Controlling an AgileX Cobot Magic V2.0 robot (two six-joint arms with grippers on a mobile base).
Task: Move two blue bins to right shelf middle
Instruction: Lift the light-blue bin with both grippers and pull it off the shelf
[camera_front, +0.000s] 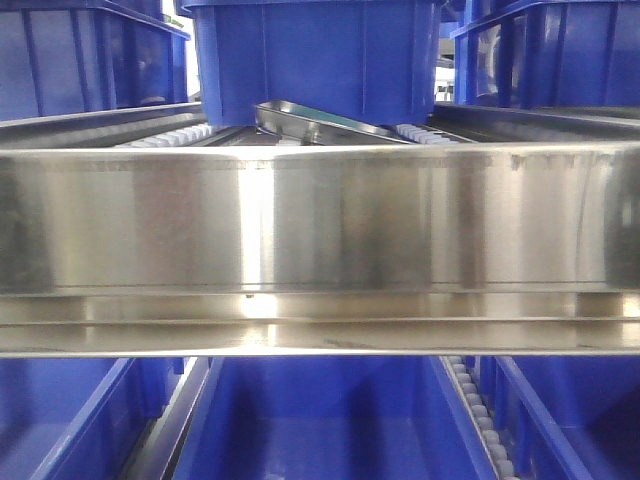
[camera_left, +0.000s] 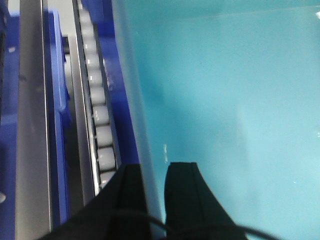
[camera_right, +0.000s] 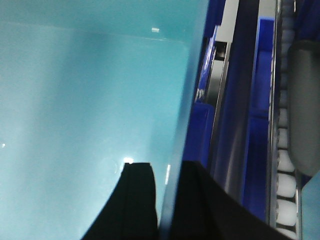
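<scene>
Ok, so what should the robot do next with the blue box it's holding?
Probably lower the blue bin gently onto the white rollers. The left fingers and right fingers each pinch a side wall, and in the front view its base seems to hang just above the rollers.

A blue bin (camera_front: 315, 55) of ribbed plastic fills the upper centre of the front view, upright, its top cut off by the frame edge. In the wrist views its smooth inside looks pale teal. Its thin side walls run up each frame near the middle, one clamped by the left gripper (camera_left: 155, 167), the other by the right gripper (camera_right: 167, 167).
</scene>
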